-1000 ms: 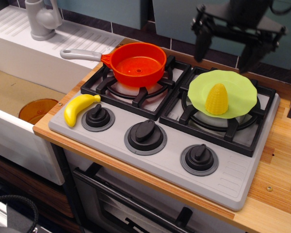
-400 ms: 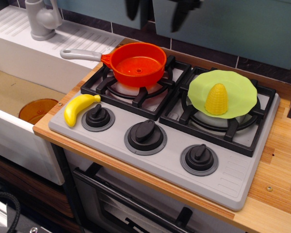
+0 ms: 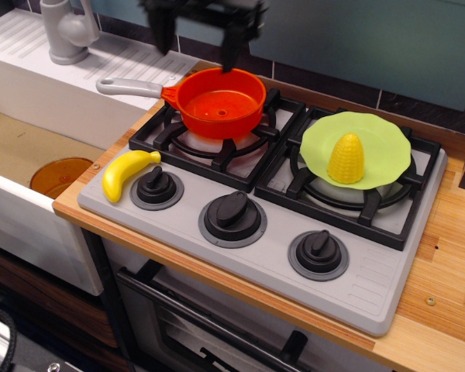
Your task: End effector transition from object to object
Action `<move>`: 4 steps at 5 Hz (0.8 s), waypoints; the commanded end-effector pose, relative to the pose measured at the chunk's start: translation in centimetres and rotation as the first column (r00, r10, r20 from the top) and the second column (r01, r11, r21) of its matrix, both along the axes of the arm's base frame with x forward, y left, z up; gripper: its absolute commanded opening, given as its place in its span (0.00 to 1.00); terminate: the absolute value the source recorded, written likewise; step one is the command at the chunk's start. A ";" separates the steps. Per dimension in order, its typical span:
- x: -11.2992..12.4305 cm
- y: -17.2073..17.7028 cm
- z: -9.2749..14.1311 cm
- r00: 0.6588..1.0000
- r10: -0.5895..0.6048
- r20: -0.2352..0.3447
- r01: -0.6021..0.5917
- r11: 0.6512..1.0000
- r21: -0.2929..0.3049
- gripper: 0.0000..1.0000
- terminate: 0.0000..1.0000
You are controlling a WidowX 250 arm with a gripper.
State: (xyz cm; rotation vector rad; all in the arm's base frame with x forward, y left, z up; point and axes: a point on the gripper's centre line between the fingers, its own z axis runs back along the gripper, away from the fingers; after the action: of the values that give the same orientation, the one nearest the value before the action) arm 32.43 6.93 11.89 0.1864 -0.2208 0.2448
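Observation:
My black gripper (image 3: 197, 45) hangs at the top of the view, above the far rim of the orange pot (image 3: 220, 101) on the back-left burner. Its two fingers point down, spread apart and empty. One finger (image 3: 164, 37) is left of the pot, above the grey handle (image 3: 128, 86); the other finger (image 3: 229, 48) is just over the pot's back rim. The wrist is cut off by the top edge. A yellow corn cob (image 3: 346, 157) stands on a green plate (image 3: 386, 139) on the right burner. A yellow banana (image 3: 126, 172) lies at the stove's front left.
The grey stove (image 3: 372, 283) has three black knobs (image 3: 232, 214) along the front. A white sink (image 3: 31, 93) with a grey faucet (image 3: 66, 31) is at left, with an orange dish (image 3: 58, 177) down in the basin. Wooden counter (image 3: 449, 263) lies at right.
The gripper has moved left from above the green plate with the corn to above the orange pot, and has stayed at about the same height.

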 end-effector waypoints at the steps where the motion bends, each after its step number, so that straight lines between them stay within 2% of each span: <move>1: -1.4 1.7 -0.7 0.996 0.008 0.089 -0.010 1.000 0.017 1.00 0.00; 4: -3.6 3.7 -3.4 0.994 -0.002 0.112 0.000 1.000 0.016 1.00 0.00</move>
State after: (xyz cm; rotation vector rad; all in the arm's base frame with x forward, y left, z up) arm 28.00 10.40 6.42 0.1761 -0.2661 0.2528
